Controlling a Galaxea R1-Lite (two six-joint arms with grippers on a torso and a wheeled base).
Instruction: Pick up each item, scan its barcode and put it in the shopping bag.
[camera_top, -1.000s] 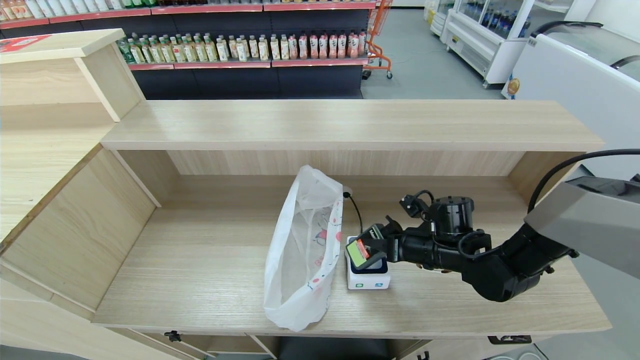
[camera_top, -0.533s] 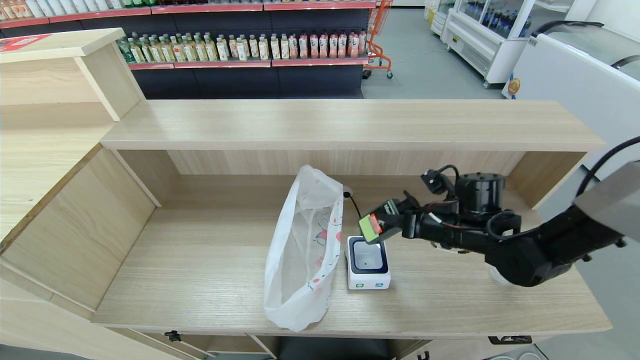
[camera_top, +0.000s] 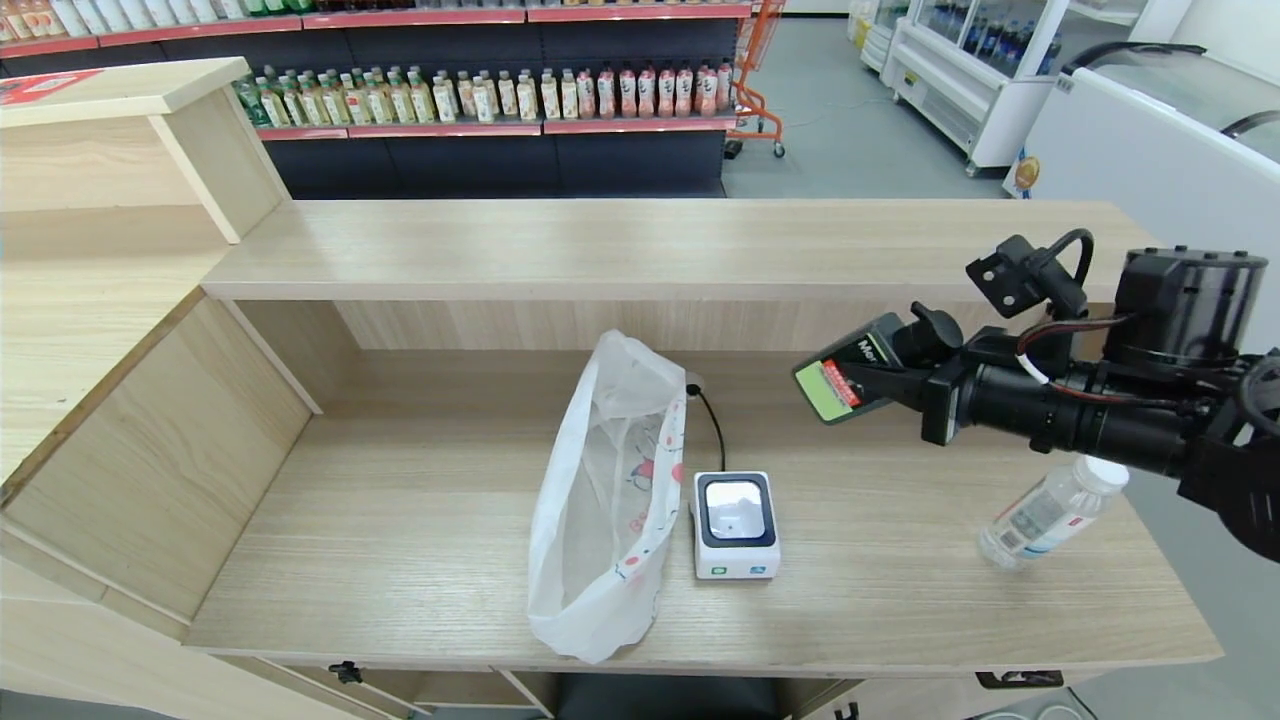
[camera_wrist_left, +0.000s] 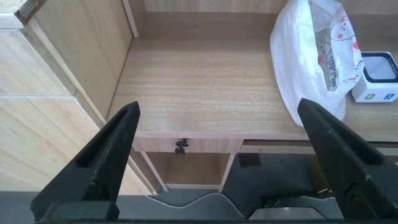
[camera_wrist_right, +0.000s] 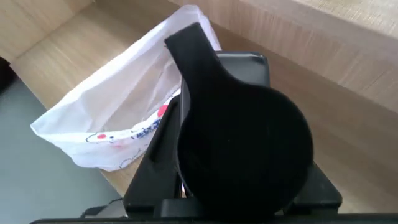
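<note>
Left claw (camera_wrist_left: 219, 107): nearest of all, out past the front edge of the surface (camera_wrist_left: 199, 81). Its two dark fingers (camera_wrist_left: 99, 162) are spread wide with nothing between them.
Bag (camera_top: 610, 500): thin white plastic with small red and black prints. It lies lengthwise from the front edge toward the back of the surface (camera_top: 400, 520), with its mouth gaping upward. In the right wrist view the bag (camera_wrist_right: 118, 118) lies beyond the claw.
Scanner (camera_top: 736, 523): a small white box with a dark-framed window on top, just beside the bag on its right, perhaps touching it.
Bottle (camera_top: 1050, 510): clear plastic with a white cap and a label, near the right edge of the surface, well apart from the scanner. Its top is partly under the right arm, and it looks tilted.
Cable (camera_top: 712, 425): black, running from behind the scanner to the back of the surface.
Right claw (camera_top: 880, 375): pinching a small dark pack (camera_top: 850, 378), fingers closed on its sides.
Pack: held in the air above the surface, to the right of the scanner and well clear of it. Its green and red end faces left, toward the bag.
Ledge (camera_top: 700, 245): a raised wooden top along the back of the surface.
Shelves (camera_top: 480, 95): far behind, rows of drink bottles on red-edged racks.
</note>
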